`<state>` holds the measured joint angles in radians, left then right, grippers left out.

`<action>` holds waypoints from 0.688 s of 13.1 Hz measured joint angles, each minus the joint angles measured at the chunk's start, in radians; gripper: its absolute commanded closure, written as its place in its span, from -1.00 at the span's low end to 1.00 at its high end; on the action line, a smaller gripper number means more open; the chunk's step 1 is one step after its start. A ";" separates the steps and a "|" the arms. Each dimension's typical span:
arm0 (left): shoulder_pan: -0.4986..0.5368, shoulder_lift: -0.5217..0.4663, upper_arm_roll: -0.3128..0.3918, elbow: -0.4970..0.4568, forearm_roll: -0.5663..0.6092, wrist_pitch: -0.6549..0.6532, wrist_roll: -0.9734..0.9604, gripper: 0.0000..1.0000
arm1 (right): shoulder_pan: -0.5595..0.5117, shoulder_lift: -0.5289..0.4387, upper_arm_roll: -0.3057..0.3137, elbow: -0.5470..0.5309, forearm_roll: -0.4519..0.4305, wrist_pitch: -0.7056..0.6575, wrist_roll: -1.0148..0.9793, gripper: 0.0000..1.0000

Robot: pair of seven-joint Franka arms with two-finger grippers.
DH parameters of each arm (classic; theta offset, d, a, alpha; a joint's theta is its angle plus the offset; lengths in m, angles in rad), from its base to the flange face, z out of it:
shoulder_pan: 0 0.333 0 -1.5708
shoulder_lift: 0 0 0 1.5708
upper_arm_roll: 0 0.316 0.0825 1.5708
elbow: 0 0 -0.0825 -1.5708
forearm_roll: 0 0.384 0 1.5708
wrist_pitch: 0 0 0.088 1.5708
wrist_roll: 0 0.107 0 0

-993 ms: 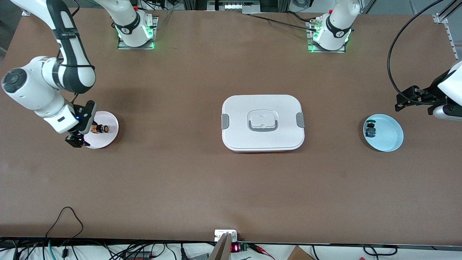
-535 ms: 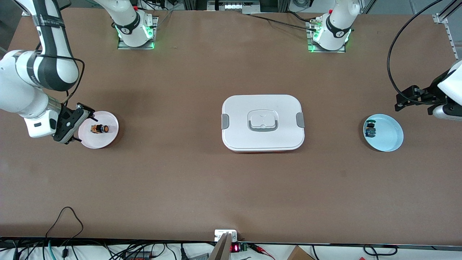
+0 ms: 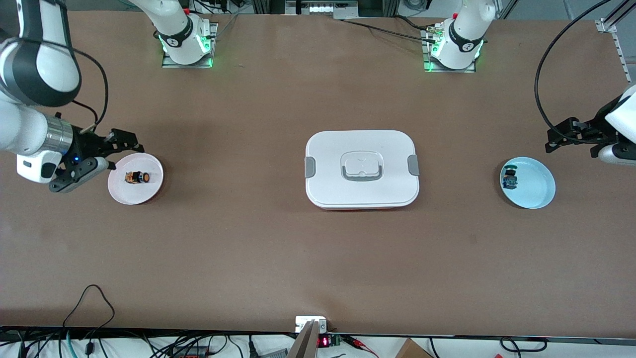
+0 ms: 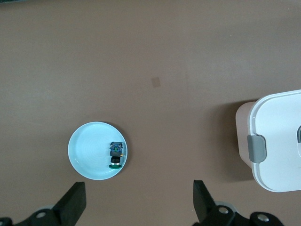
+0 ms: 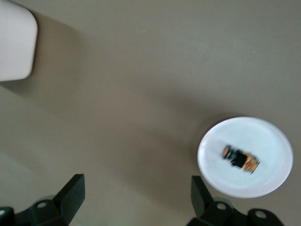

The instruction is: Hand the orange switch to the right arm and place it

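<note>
- My right claw (image 3: 107,164), black and two-fingered, hangs released with its fingers spread wide and nothing between them, over the bare counter just beside the small round white plate (image 3: 149,191) at the right arm's end.
- The tiny orange switch (image 3: 136,177), with its black body and round orange cap, lies on its side on that white plate, untouched by either claw; my right wrist view shows it (image 5: 241,159) lying near the plate's middle.
- By my reading, the placing step looks finished: the switch rests on the plate at my right arm's end and my right claw is apart from it.
- My left claw (image 3: 564,136) waits, also released and empty, above the counter near the pale blue round dish (image 3: 541,199) at the left arm's end.
- In that blue dish sits the other tiny switch, blue body with green cap (image 3: 509,179); the left wrist view shows it (image 4: 115,154) near the dish's rim. It is not the task's thing.
- The big white rectangular lidded box with grey clips (image 3: 361,169) sits in the middle of the brown counter (image 3: 318,258), well apart from both plates.
- The next move, as I judge it, calls for little: lift the right arm clear without brushing the white plate, and leave the switch where it lies.
</note>
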<state>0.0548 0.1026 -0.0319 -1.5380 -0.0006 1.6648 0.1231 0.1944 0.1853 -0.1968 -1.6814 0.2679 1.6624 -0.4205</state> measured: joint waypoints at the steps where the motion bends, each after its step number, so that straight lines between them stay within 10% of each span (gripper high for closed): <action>1: 0.000 0.000 0.000 0.000 0.000 0.000 0.000 -1.00 | 0.016 -0.007 0.001 0.036 0.000 -0.057 0.072 -1.00; 9: 0.003 0.000 0.001 0.000 -0.002 -0.003 0.000 -1.00 | 0.028 -0.013 -0.013 0.158 -0.165 -0.183 0.184 -1.00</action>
<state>0.0574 0.1026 -0.0309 -1.5378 -0.0027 1.6621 0.1230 0.2223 0.1727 -0.2100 -1.5236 0.1025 1.4799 -0.2369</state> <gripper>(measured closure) 0.000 0.000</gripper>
